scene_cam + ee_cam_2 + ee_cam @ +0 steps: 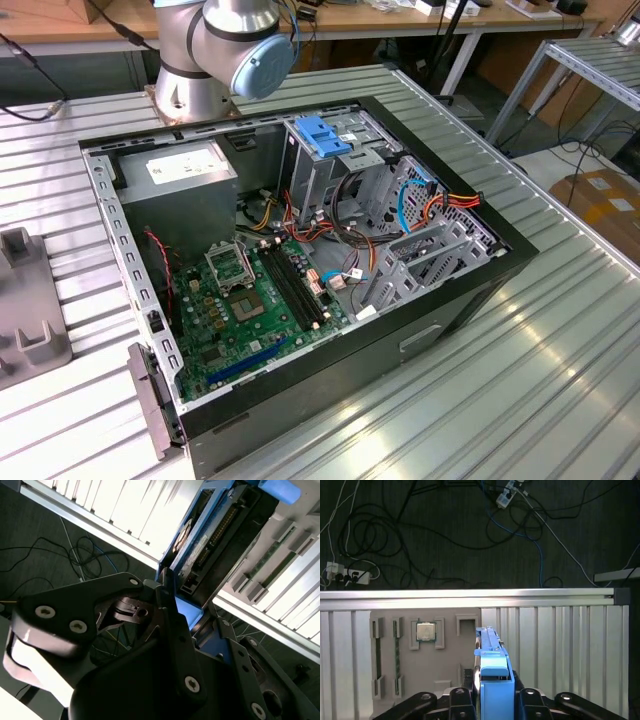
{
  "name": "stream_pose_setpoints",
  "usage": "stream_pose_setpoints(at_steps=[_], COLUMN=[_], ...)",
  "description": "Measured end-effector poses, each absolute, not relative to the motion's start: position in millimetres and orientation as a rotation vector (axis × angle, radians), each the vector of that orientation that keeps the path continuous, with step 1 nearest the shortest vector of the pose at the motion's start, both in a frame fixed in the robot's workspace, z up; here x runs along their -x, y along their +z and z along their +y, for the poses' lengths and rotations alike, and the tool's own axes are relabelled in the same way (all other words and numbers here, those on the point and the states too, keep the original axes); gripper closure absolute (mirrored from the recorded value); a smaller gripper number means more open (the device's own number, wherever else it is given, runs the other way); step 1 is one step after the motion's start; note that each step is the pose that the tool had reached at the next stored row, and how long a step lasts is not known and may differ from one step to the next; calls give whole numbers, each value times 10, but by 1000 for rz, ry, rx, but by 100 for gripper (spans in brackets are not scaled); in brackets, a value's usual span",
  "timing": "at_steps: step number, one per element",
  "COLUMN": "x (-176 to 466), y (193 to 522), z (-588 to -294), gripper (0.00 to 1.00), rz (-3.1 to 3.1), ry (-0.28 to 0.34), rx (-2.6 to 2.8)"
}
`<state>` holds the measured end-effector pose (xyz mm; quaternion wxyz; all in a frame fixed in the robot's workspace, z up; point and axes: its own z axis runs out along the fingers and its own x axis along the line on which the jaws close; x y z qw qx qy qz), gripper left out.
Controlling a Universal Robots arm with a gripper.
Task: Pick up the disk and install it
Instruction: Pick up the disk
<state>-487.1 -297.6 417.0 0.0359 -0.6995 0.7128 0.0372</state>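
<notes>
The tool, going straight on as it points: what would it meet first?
The tool holds the disk; ahead, the disk would likely meet the grey tray first, though depth is unclear.

The case [330, 400] lies open on top, free to enter from above. Inside, the power supply [185, 180], the drive bay [320, 165] and the drive cage [425, 260] rise as walls; tangled cables [350, 200] crowd the gap between bay and cage. The low motherboard [240, 300] leaves room above it. In the first wrist view the tool [493, 696], clamped on the disk [492, 670], has open air around it over the bench [570, 640]
</notes>
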Motion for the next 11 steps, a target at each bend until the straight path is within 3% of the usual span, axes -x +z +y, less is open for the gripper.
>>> stream_pose_setpoints(at_steps=[11], x=[4871], y=[4222], z=[-2976], gripper=[63], rz=[2186], ry=[121], rx=[2146])
